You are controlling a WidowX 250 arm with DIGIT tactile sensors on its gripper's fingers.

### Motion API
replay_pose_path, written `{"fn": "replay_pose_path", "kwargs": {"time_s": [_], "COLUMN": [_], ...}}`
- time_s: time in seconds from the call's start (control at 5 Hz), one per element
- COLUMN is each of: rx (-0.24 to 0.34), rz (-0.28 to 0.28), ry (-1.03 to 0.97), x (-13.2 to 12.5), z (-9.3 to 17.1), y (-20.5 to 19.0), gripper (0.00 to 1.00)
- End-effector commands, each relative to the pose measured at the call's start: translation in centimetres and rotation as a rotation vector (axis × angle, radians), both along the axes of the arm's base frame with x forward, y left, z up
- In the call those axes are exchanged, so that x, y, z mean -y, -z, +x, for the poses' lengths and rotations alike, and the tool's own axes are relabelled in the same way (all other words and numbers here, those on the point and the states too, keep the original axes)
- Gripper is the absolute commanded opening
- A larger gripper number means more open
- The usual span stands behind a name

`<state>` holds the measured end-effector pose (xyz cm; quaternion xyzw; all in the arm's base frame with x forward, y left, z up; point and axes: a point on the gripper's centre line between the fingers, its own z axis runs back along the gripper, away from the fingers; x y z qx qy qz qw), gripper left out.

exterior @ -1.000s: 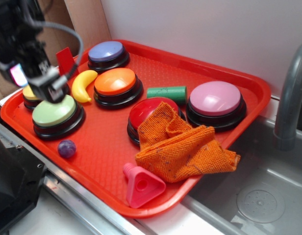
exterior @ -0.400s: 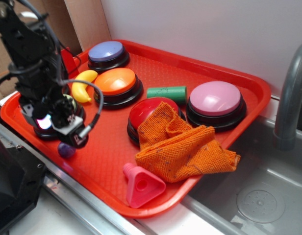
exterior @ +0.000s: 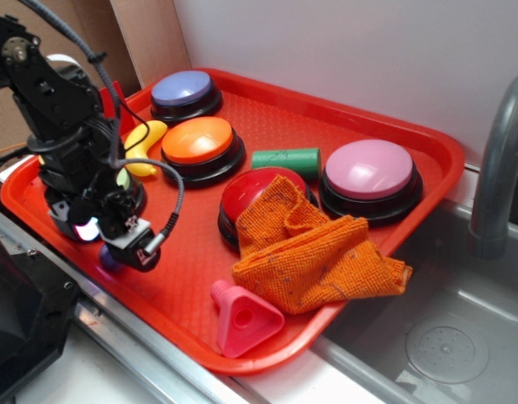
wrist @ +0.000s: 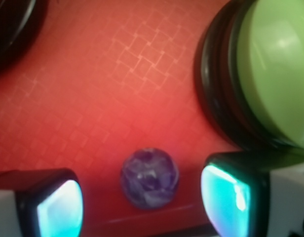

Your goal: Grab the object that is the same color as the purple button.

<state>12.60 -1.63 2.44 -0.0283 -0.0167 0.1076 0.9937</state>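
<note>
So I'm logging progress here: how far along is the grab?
Done: the gripper is down over the right target, with the purple ball between its open fingers, matching the purple button. In hand: nothing yet; the ball sits on the red tray with gaps either side. Left: closing and lifting.

The room is bright, with soft light from above. Shiny white spots sit on the pink button [exterior: 370,167] and the orange button [exterior: 198,138]. The outside view looks a bit fuzzy. Up close everything is blurry, the green button [wrist: 275,69] glares, and the fingertips [wrist: 58,207] glow blue-green.
</note>
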Motion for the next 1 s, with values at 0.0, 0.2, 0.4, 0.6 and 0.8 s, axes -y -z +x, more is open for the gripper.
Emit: {"fn": "replay_pose_path", "kwargs": {"time_s": [0.0,0.2,0.4,0.6,0.8], "rx": [0.002,0.006,0.007,0.018,0.018], "rz": [-0.013,-0.015,-0.01,0.003,0.013], "ry": [-0.028,-0.054,-0.071,-0.077,-0.072], "x": [0.1,0.2,0.3,0.3,-0.1], "z": [0.1,0.1,0.2,0.3,1.2], "y": [0.6,0.7,0.4,-1.2,-4.9], "gripper": [0.27,0.0,0.0,0.0,0.0]}}
